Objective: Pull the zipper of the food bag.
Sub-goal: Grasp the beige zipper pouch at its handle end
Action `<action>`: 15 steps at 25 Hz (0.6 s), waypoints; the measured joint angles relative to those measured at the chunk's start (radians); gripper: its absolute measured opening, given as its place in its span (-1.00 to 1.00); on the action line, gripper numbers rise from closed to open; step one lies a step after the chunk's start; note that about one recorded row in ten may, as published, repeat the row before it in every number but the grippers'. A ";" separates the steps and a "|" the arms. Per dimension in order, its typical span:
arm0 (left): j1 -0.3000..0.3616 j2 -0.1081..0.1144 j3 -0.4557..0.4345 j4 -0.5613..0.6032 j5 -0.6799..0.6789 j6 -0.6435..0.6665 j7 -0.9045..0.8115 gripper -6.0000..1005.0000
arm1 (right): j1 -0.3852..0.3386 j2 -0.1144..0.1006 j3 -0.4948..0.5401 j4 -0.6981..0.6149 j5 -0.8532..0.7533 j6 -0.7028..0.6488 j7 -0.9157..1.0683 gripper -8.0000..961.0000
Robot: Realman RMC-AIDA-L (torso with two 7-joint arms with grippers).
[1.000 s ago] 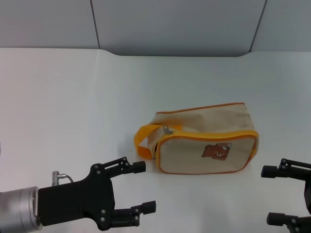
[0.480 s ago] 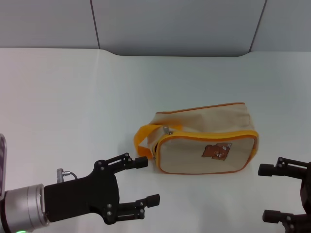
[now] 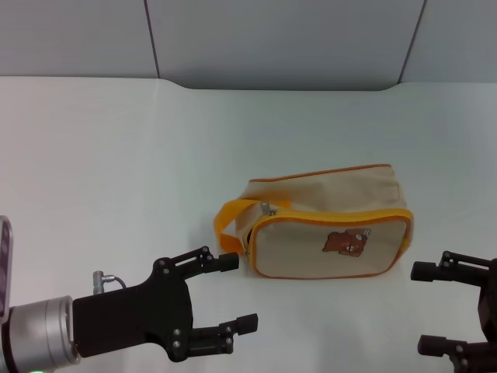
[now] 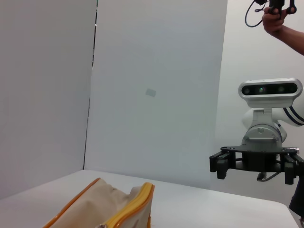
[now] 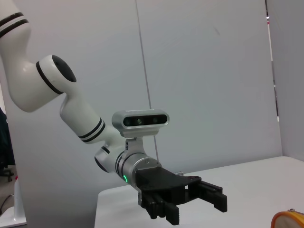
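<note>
White tabletop (image 3: 116, 171) fills the scene under a grey panelled wall (image 3: 272, 39). Nearest, at seven o'clock, the left gripper (image 3: 233, 291) hovers with fingers spread, holding nothing. At five o'clock the right gripper (image 3: 423, 307) is likewise spread and empty. Farther in, near centre, the food bag (image 3: 318, 225) lies between them, touching neither, its zipper (image 3: 268, 208) pull facing nine o'clock beside the orange strap (image 3: 229, 221).
</note>
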 joint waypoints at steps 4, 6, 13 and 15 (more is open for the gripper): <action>0.006 0.000 -0.004 0.000 0.000 0.000 0.015 0.47 | 0.001 0.000 0.000 0.000 0.002 0.000 0.000 0.70; 0.008 0.000 -0.005 0.000 0.000 0.000 0.022 0.47 | 0.001 0.000 0.000 0.000 0.003 0.000 0.000 0.69; 0.022 -0.002 -0.010 -0.003 0.000 -0.013 0.039 0.43 | 0.005 0.000 0.000 0.001 0.003 0.000 0.000 0.68; 0.025 -0.003 -0.026 -0.012 -0.016 -0.035 0.039 0.42 | 0.005 0.001 0.000 0.000 0.003 0.000 0.000 0.68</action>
